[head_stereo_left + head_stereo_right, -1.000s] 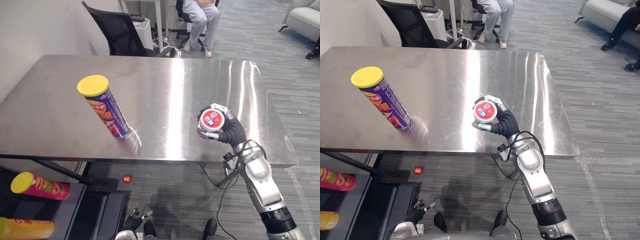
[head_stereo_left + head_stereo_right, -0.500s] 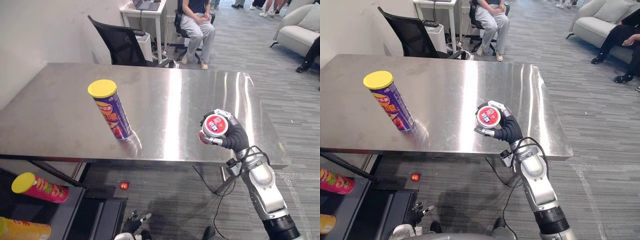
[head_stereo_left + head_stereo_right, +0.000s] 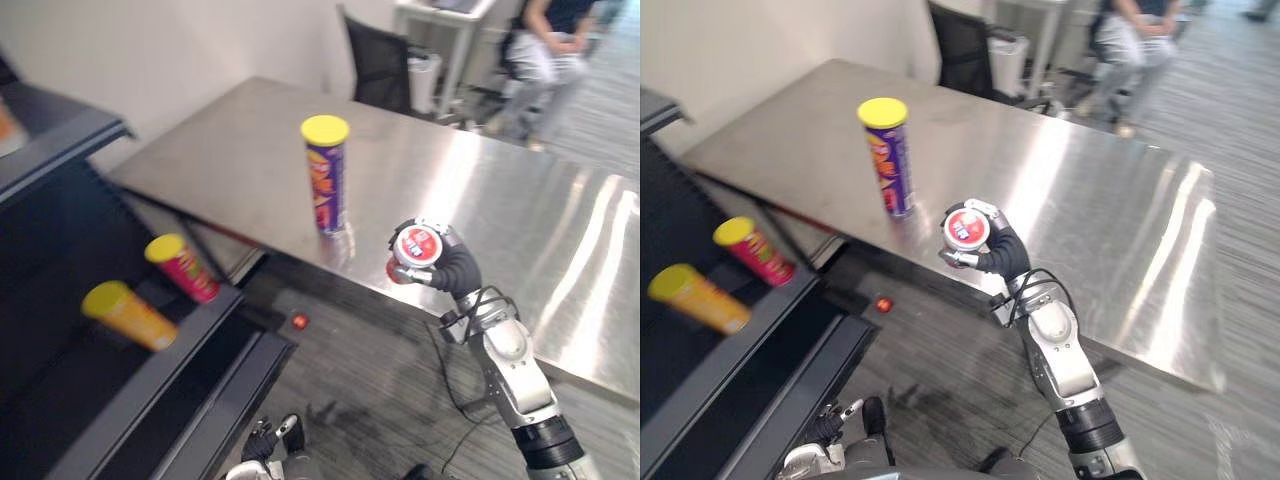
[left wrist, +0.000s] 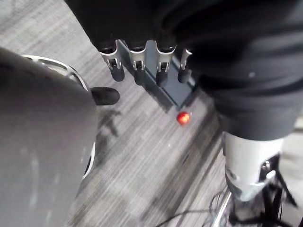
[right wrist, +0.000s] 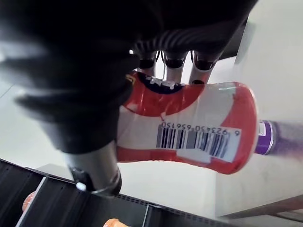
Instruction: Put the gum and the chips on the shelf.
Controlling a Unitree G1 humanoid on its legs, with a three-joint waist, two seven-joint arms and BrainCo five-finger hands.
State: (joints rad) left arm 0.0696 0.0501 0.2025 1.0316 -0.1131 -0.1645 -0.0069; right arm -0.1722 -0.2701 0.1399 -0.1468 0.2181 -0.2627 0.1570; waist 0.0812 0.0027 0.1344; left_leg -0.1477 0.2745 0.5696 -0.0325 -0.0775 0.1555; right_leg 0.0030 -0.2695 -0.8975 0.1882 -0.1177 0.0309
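The dark shelf [image 3: 170, 365] at the robot's left holds two tubes standing upright on one board, a red tube [image 3: 183, 267] with a yellow lid and an orange tube [image 3: 130, 313] just beside it; both are smeared, so their print cannot be made out. The chips can [image 3: 326, 180], purple with its yellow lid on, stands upright on the steel worktop [image 3: 480, 200] near the front edge. The gum tub [image 3: 414, 245], red and white with its lid shut, sits in the right hand [image 3: 455, 270], whose fingers and thumb wrap round it at the worktop's front edge. The left hand [image 4: 140, 71] hangs low over the floor, fingers loosely straight and holding nothing. The shelf's upper part is cut off.
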